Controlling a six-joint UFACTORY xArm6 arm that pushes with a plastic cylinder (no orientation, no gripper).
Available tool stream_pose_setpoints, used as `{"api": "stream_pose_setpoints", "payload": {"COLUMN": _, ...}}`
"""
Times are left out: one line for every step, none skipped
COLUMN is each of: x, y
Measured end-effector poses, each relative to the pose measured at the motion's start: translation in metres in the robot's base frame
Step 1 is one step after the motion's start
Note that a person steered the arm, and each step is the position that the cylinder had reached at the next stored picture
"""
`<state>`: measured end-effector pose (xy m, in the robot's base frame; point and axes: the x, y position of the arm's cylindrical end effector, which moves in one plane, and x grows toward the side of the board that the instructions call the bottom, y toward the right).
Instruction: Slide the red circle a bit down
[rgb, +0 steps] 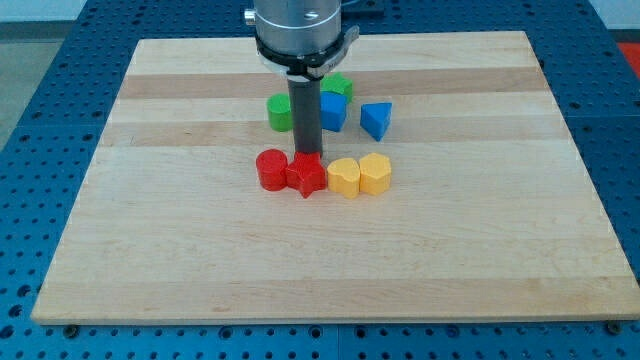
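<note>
Wooden board (200, 260), red circle (271, 170) flat, upright

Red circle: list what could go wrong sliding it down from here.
1. My tip sits at the top edge of the red star, not the red circle. Pushing down now would likely move the star instead.
2. The circle touches the star, so it may drag it along.
3. Shifting the tip across risks nudging the green block just above.

rod hides: green block (279, 113) part | my tip (306, 155) end
</note>
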<state>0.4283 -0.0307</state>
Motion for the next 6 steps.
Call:
{"api": "stream_pose_setpoints", "payload": {"x": 0.004, "y": 0.0}}
{"api": "stream_pose_setpoints", "payload": {"x": 0.003, "y": 0.0}}
{"api": "stream_pose_setpoints", "payload": {"x": -0.004, "y": 0.0}}
{"api": "stream_pose_setpoints", "payload": {"x": -0.013, "y": -0.005}}
{"api": "stream_pose_setpoints", "payload": {"x": -0.013, "y": -0.024}}
{"api": "stream_pose_setpoints", "payload": {"x": -0.011, "y": -0.032}}
